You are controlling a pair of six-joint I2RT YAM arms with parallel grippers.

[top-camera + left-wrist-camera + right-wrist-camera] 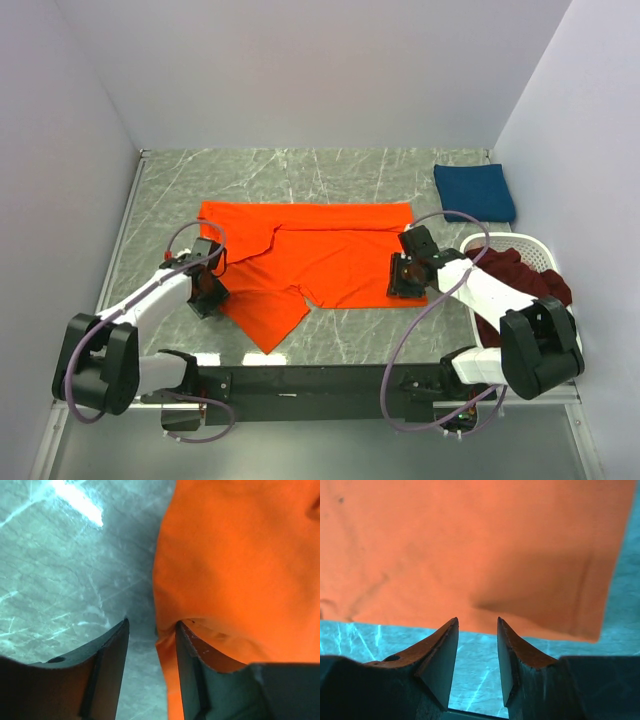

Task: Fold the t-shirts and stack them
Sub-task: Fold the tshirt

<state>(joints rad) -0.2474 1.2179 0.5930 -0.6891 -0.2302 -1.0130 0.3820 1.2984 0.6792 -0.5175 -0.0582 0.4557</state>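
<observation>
Lying partly folded on the table [300, 175], bright orange t-shirt [330, 255], lower flap askew.

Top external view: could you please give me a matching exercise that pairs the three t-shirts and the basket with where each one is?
Things:
1. orange t-shirt
2. navy blue t-shirt
3. maroon t-shirt
4. white basket

Places:
A. folded, at the far right corner of the table
B. standing at the right edge
C. heaped inside the white basket
D. spread across the middle, between the two arms

Pairs: 1-D, 2-A, 3-C, 4-B.
</observation>
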